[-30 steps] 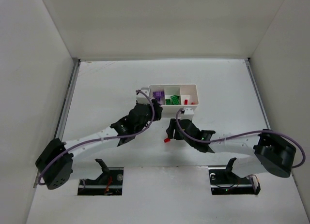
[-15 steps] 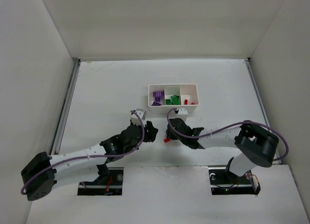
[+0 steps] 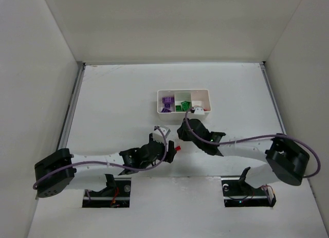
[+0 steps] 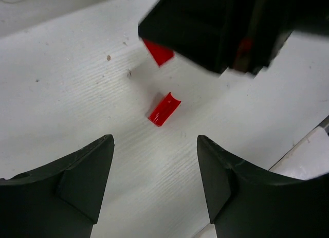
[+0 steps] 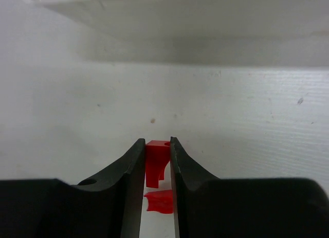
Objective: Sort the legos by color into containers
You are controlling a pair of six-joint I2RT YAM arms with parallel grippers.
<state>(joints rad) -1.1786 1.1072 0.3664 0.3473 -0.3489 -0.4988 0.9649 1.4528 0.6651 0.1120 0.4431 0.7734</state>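
In the right wrist view my right gripper (image 5: 154, 141) is shut on a small red lego (image 5: 157, 156), held a little above the table. A second red lego (image 5: 159, 202) lies on the table just beneath it. That loose red lego (image 4: 164, 109) also lies ahead of my left gripper (image 4: 154, 145), which is open with nothing between its fingers. From above, the left gripper (image 3: 171, 151) sits just left of the loose red lego (image 3: 178, 147), and the right gripper (image 3: 181, 136) is just beyond it. The white tray (image 3: 202, 93) of containers holds purple legos (image 3: 166, 102) on the left and green legos (image 3: 180, 107) in the middle.
The tray's near wall (image 5: 205, 22) fills the top of the right wrist view. The right arm's wrist (image 3: 195, 113) overlaps the tray's right compartment from above. The two grippers are very close together, and the black right gripper body (image 4: 221, 27) looms over the left wrist view.
The left arm has pulled back from the tray and swung right to the loose red lego, its jaws widening. The right gripper has closed on a red lego and lifted it.
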